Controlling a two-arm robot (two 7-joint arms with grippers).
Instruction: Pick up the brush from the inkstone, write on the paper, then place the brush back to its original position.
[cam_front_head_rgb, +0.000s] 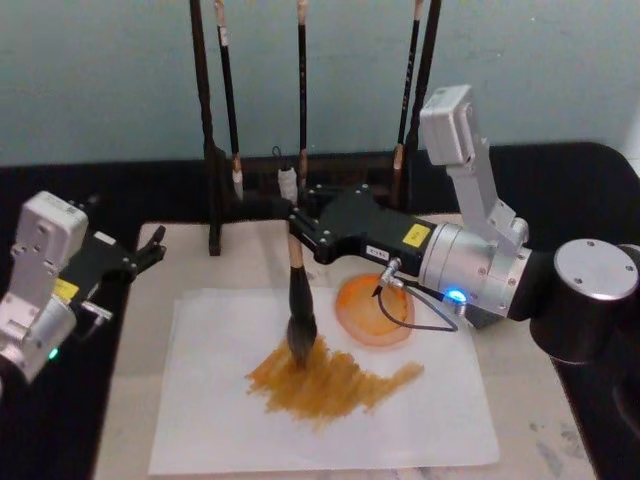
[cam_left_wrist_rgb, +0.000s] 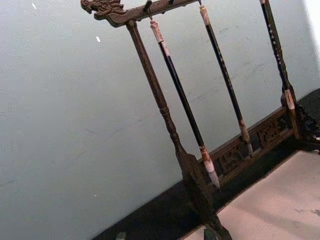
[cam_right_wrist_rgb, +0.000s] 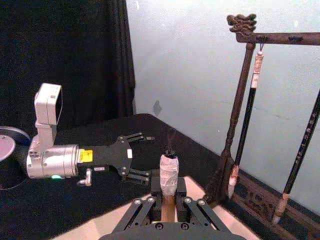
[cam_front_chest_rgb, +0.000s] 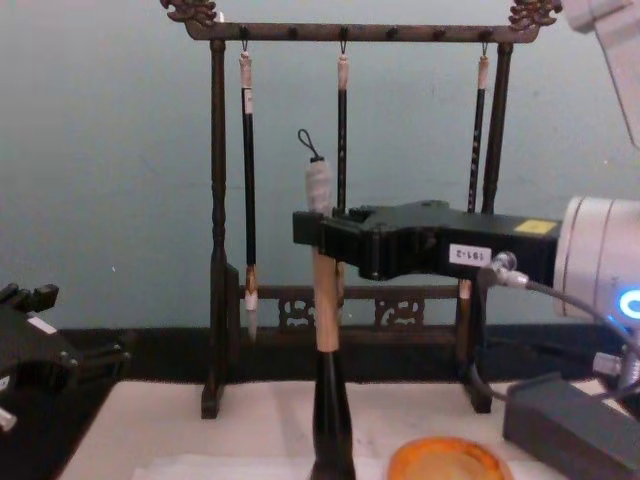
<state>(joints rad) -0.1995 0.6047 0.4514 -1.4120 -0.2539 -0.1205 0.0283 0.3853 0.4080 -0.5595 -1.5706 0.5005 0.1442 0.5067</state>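
My right gripper (cam_front_head_rgb: 297, 228) is shut on the tan handle of the brush (cam_front_head_rgb: 299, 300) and holds it upright. The dark tuft touches the paper (cam_front_head_rgb: 420, 420) at the top of a patch of orange-brown strokes (cam_front_head_rgb: 330, 382). The inkstone (cam_front_head_rgb: 375, 311), a round orange dish, sits just right of the brush on the paper's far edge. In the chest view the brush (cam_front_chest_rgb: 326, 330) stands below the right gripper (cam_front_chest_rgb: 322, 235), with the inkstone (cam_front_chest_rgb: 445, 461) low at its right. The right wrist view shows the brush's whitish end (cam_right_wrist_rgb: 168, 175) between the fingers. My left gripper (cam_front_head_rgb: 150, 250) is parked open at the left.
A dark wooden rack (cam_front_head_rgb: 213, 150) with three thin black-handled brushes hanging from it stands behind the paper; it also appears in the chest view (cam_front_chest_rgb: 217, 250) and the left wrist view (cam_left_wrist_rgb: 165, 115). A grey block (cam_front_chest_rgb: 570, 420) lies at the right. Black cloth borders the beige mat.
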